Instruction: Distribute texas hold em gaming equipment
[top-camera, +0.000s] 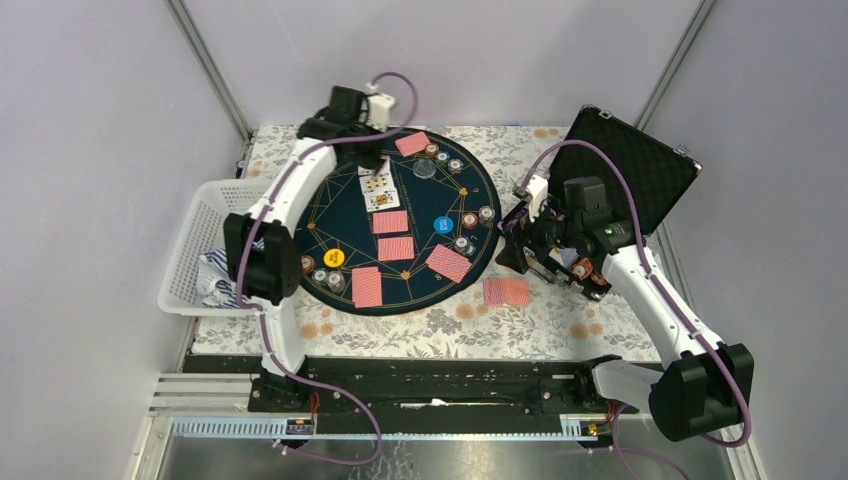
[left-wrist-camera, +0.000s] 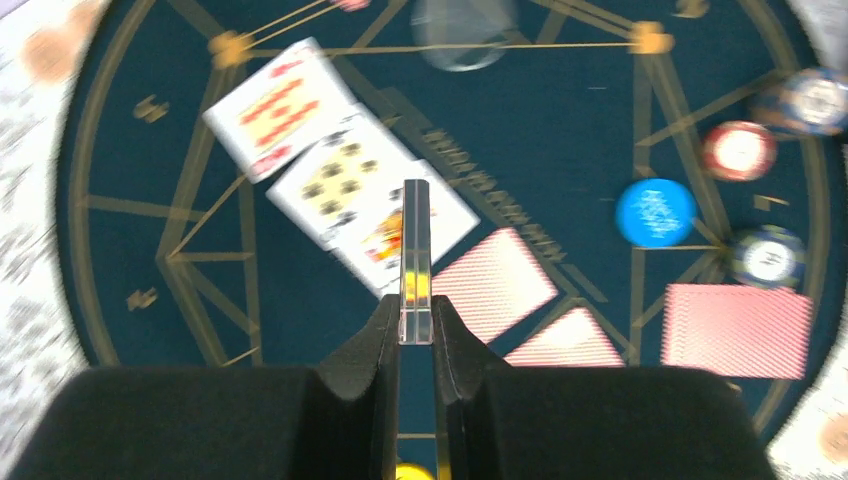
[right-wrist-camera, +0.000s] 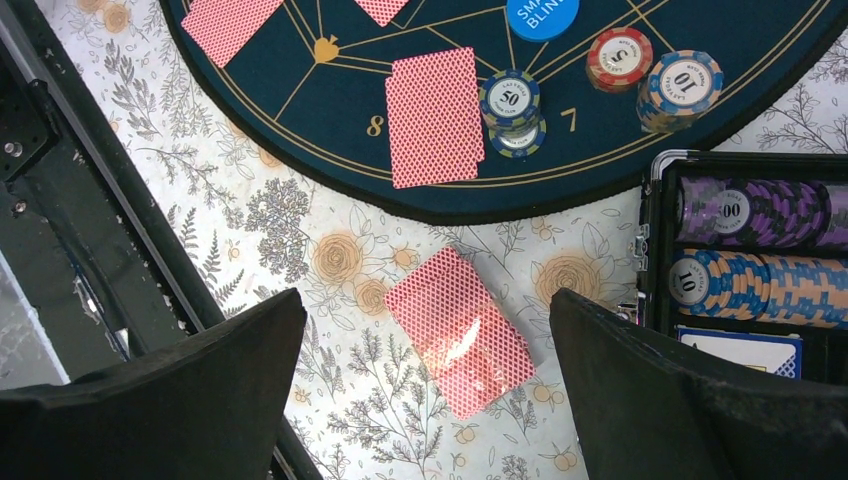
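Note:
On the round dark-blue mat (top-camera: 330, 215) lie red-backed cards (top-camera: 396, 248), face-up cards (left-wrist-camera: 340, 180), striped chips (left-wrist-camera: 738, 150), a blue button (left-wrist-camera: 655, 212) and a yellow button (top-camera: 335, 257). My left gripper (left-wrist-camera: 415, 312) hovers over the mat's far side, shut on a thin clear plastic piece (left-wrist-camera: 415, 250) seen edge-on. A second clear disc (left-wrist-camera: 460, 40) lies on the mat beyond it. My right gripper (right-wrist-camera: 425, 300) stands wide open above a red-backed deck (right-wrist-camera: 460, 330) on the floral cloth, just off the mat's right edge, touching nothing.
The open black case (top-camera: 630, 170) with rows of chips (right-wrist-camera: 745, 285) sits at the right, close to my right gripper. A white basket (top-camera: 205, 240) holding a striped cloth stands at the table's left edge. A black rail (top-camera: 430, 365) runs along the near edge.

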